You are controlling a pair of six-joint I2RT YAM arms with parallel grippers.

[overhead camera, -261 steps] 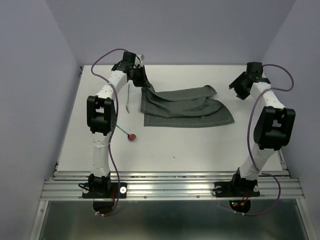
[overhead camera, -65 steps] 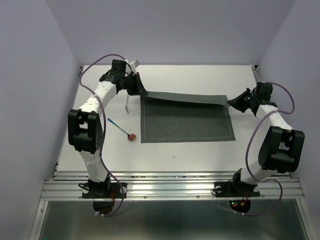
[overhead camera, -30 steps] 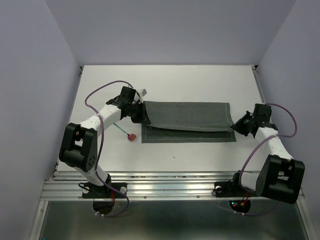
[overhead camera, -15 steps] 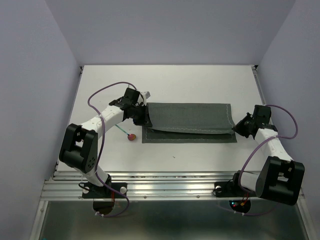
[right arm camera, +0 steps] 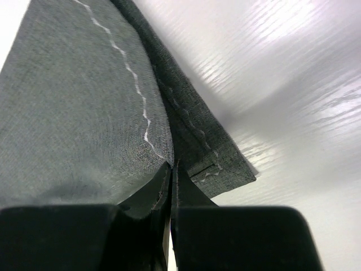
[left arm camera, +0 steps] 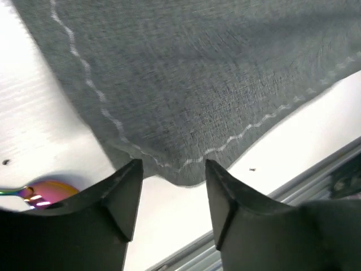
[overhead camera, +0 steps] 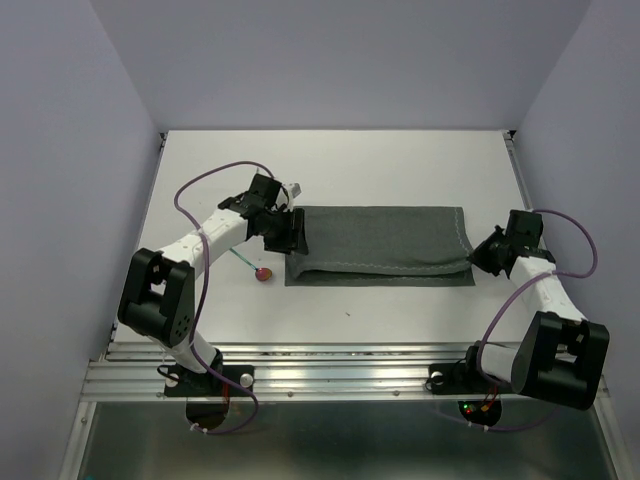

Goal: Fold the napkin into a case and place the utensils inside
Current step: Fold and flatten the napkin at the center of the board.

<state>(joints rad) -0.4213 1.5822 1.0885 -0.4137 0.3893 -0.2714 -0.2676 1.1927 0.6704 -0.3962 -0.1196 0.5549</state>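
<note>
Currently napkin (overhead camera: 380, 240) double on tabletop (overhead camera: 400, 165), left end effector (left arm camera: 172, 169) open at its corner, right end effector (right arm camera: 171, 170) tight on its edge.

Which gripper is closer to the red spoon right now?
Left. The left gripper sits at the left end of the napkin, beside the spoon; the right gripper pinches its far right end.

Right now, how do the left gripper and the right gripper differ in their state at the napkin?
The left gripper has its jaws apart, while the right gripper has its jaws pressed together. The left gripper grips nothing: the stitched edge of the napkin lies loose at its fingertips. The right gripper appears to pinch the napkin's upper layer at the right end. Both sit low at opposite short ends of the folded napkin.
</note>
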